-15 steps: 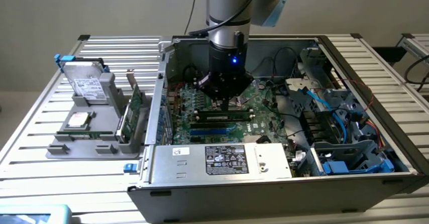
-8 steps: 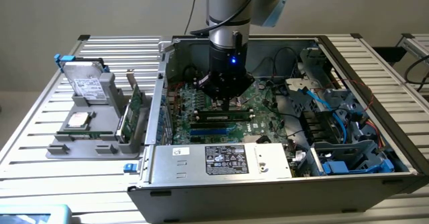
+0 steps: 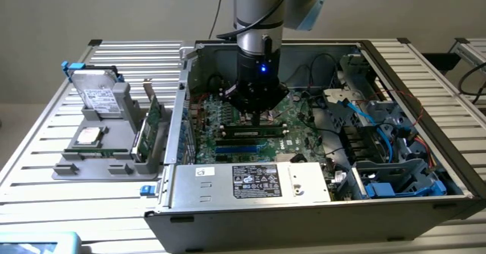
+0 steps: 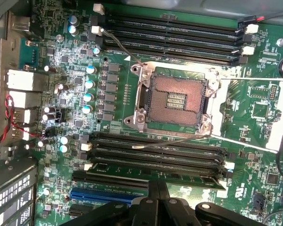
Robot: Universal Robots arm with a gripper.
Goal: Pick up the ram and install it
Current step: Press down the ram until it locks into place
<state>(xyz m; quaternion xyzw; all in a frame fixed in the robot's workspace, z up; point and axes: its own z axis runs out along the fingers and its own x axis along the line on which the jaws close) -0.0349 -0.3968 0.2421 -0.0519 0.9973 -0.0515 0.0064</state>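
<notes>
- Here the ram (image 3: pixel 254 132) lies flat along one of the memory slots on the motherboard (image 3: pixel 227 114), a narrow green stick running across the exterior view just below the arm; in the wrist view it shows as a green strip (image 4: pixel 155 170) in the slot nearest the camera, its ends meeting the white latches.
- The pincer (image 3: pixel 258 115) stands directly above the middle of the stick, fingers drawn fully together and pointing straight down; it appears to bear on the ram's upper edge, not to clasp it, a posture that suits pressing a module home, though whether the tips actually touch cannot be told.
- Beside the ram's slot, the neighbouring slots (image 4: pixel 155 150) stand vacant, as does a second bank (image 4: pixel 170 35) beyond the bare processor socket (image 4: pixel 177 100); a blue slot (image 4: pixel 106 194) lies on the near side.
- The computer case (image 3: pixel 304 208) rests on its side with the panel removed, so that the board faces upward for a vertical approach.
- On the slatted table (image 3: pixel 45 146), at the exterior view's left, a grey holder (image 3: pixel 102 157) keeps an expansion card (image 3: pixel 152 123) and a drive (image 3: pixel 95 94) upright, well apart from the work.
</notes>
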